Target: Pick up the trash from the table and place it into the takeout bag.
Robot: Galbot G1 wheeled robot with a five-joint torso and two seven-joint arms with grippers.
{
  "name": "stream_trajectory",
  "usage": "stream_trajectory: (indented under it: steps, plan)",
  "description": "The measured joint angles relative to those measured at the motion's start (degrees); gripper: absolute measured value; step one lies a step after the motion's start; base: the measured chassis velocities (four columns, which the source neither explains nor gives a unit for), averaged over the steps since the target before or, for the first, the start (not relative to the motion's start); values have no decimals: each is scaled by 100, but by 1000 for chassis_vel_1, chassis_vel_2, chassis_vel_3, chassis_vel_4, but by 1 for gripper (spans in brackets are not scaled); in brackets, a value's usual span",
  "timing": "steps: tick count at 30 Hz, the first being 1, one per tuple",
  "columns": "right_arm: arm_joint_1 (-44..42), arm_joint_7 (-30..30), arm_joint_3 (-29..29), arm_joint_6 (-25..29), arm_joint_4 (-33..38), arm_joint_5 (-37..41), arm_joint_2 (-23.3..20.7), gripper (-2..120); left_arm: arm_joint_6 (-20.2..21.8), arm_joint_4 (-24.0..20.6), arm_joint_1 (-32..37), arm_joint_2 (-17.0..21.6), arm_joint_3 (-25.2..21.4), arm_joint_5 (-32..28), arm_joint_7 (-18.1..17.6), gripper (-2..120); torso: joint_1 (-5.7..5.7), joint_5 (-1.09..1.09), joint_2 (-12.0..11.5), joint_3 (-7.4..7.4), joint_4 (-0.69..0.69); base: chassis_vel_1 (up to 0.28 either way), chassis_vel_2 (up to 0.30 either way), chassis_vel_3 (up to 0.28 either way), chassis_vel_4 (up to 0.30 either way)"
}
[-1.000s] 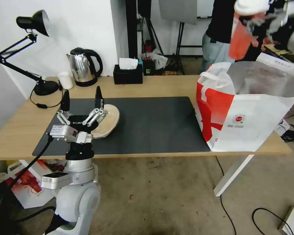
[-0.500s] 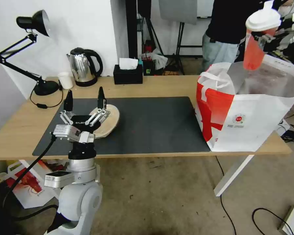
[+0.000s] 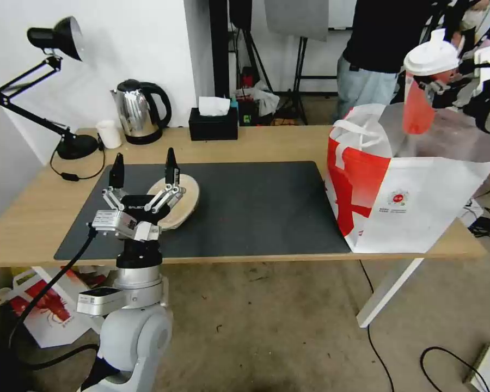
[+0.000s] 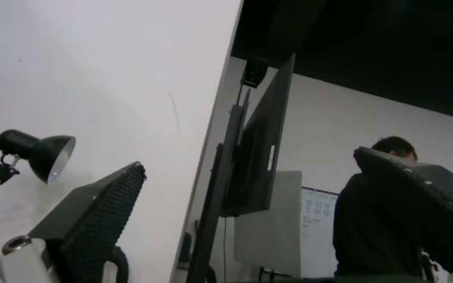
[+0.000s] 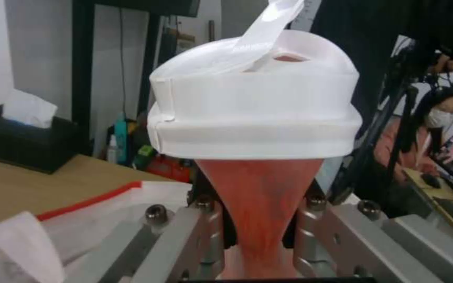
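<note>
My right gripper is shut on the red cup with its white spouted lid, holding it upright just above the open top of the takeout bag. The right wrist view shows the cup squeezed between the fingers, with the bag's rim below. The bag stands on the table's right end. A tan pulp bowl lies on the black mat. My left gripper stands open, fingers up, in front of the bowl, and its fingers hold nothing.
Along the table's back edge stand a black desk lamp, a steel kettle, a small white mug and a black tissue box. A person stands behind the bag. Cables lie on the floor at the right.
The right gripper has carried the cup to the right and down toward the bag's open top, turning it more upright. The left gripper has shifted slightly toward the bowl.
</note>
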Motion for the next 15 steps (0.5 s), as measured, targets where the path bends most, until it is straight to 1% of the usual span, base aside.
stream_trajectory:
  steps: [13,14,15]
  plan:
    - [-33,24,-369,29,-137,-362,209,12,-12,24,-16,-3,-35,2,1,100,0,0,0,0,0,0,0,0,0]
    - [-34,27,-402,28,-137,-385,221,14,-12,27,-22,-2,-37,1,1,100,0,0,0,0,0,0,0,0,0]
    - [-34,29,-439,16,-128,-398,227,18,-13,28,-26,-2,-38,0,0,100,0,0,0,0,0,0,0,0,0]
